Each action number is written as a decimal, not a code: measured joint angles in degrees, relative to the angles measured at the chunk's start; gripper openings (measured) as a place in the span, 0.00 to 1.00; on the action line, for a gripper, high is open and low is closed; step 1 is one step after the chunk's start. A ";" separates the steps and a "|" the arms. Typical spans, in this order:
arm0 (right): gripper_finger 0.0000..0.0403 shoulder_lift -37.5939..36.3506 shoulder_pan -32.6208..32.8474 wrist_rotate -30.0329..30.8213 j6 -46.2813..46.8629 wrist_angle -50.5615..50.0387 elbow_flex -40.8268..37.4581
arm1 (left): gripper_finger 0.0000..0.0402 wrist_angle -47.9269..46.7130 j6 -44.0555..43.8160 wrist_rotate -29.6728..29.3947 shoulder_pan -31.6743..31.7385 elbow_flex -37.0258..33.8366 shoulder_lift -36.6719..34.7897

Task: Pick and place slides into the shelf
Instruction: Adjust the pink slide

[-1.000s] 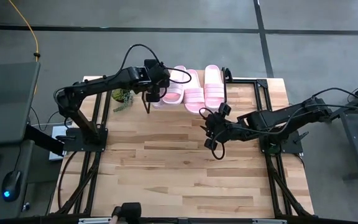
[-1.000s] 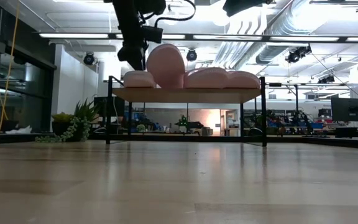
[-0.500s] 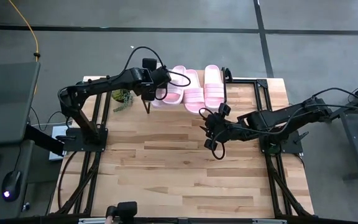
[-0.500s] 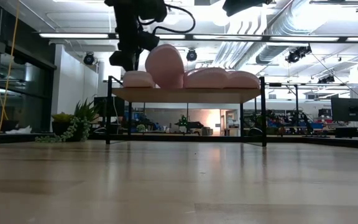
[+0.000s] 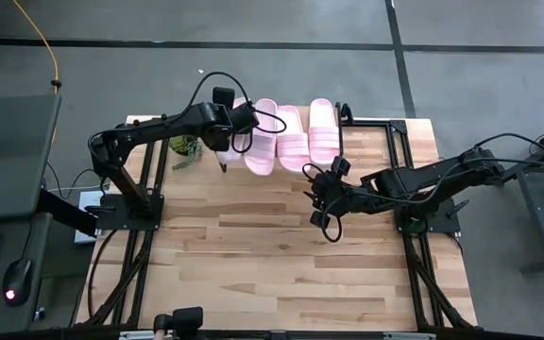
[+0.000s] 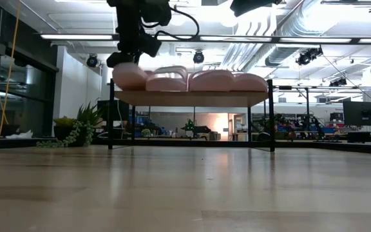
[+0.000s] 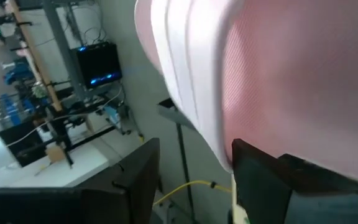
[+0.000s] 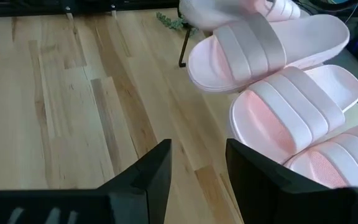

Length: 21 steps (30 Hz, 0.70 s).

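**A:** Where is the left arm?

**B:** I see the left gripper (image 5: 227, 121) in the upper middle of the high view, at the left end of the shelf (image 6: 192, 98). It is part open at the leftmost slide (image 6: 129, 76). In my left wrist view that slide (image 7: 278, 74) fills most of the frame, and its edge runs down between the 2 dark fingers (image 7: 135, 180).

**A:** Is that slide on the shelf?

**B:** Partly. In the low view it rests on the top board in the upper left of the frame. Its end sticks out past the shelf's left leg, and the gripper is right above it.

**A:** And the others?

**B:** I count 4 slides (image 5: 294, 137), all on the shelf. The 2nd slide (image 5: 260, 144) lies at a slant, touching its neighbours. The other 2 lie straight, side by side, to the right of it.

**A:** What about the right arm?

**B:** The right gripper (image 5: 319, 200) waits over the wooden table (image 5: 253, 255), just right of centre in the high view and below the shelf in the frame. Its fingers (image 8: 160, 168) stand apart and hold nothing. Its wrist view shows the plank tabletop, with the slides at the right of the frame.

**A:** Anything else?

**B:** A small green plant (image 5: 185, 146) sits left of the shelf.
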 joint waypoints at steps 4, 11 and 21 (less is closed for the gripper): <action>0.35 0.00 0.00 0.00 -0.01 0.02 0.00 | 0.46 -0.22 -0.67 -1.61 0.04 0.00 0.00; 0.35 0.00 0.00 0.00 0.01 0.23 0.00 | 0.46 0.62 -2.50 2.30 0.07 0.00 -0.02; 0.35 0.00 -0.01 0.00 -0.02 1.37 -0.02 | 0.46 1.91 -5.95 12.94 0.07 0.00 -0.02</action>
